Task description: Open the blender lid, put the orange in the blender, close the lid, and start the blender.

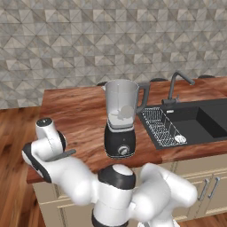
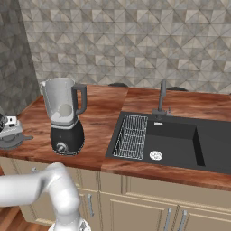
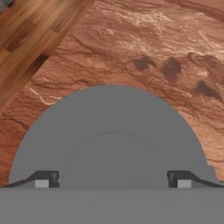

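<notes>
Grey, rigid and light, the blender lid (image 3: 113, 144) lies flat on the wooden worktop (image 3: 144, 48) left of the blender (image 1: 120, 116), straddled by the spread, empty end effector (image 3: 113, 179); best gripped at its raised centre knob.

glossy white rounded arm segments, black joint bands, small dark claw (image 3: 113, 179) tips.

Left base view looks forward-down from behind the arm; blender (image 1: 120, 119) at centre, sink (image 1: 195, 122) at 3 o'clock. Right base view shares both, blender at 9 o'clock. Hand view sits close above the counter (image 3: 144, 48), facing down.
</notes>
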{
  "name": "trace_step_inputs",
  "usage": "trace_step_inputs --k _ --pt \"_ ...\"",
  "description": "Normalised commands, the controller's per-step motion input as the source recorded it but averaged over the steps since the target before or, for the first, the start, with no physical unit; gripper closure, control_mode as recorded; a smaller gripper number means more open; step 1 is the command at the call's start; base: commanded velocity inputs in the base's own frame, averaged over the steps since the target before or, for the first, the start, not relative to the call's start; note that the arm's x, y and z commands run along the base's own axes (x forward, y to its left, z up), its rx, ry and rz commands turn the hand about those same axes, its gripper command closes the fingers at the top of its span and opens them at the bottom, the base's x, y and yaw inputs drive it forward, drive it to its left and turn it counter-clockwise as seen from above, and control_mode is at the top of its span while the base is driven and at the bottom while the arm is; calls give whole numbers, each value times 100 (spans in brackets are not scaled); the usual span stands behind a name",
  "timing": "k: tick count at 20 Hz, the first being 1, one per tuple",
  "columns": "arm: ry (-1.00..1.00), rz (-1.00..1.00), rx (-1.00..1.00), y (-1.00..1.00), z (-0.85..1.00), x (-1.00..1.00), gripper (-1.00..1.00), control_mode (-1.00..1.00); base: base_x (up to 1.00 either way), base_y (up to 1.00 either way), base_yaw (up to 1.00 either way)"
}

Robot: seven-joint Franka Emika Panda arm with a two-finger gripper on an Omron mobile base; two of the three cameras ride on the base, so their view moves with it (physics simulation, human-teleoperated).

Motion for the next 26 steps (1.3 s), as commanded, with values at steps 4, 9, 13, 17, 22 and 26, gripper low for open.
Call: trace_step_inputs --k 4,9,13,17,22,26 --pt "0 0 0 0 -32 0 -100 -100 0 0 0" --pt "0 0 0 0 -41 -1 -100 -100 0 0 0" --pt "0 0 0 -11 -47 -2 -100 -100 0 0 0" --pt "0 0 0 -18 -43 -5 -100 -100 0 0 0" --pt "0 0 0 -7 -53 -5 -100 -100 0 0 0" --pt "3 0 -4 0 -78 -12 100 -100 0 0 0"
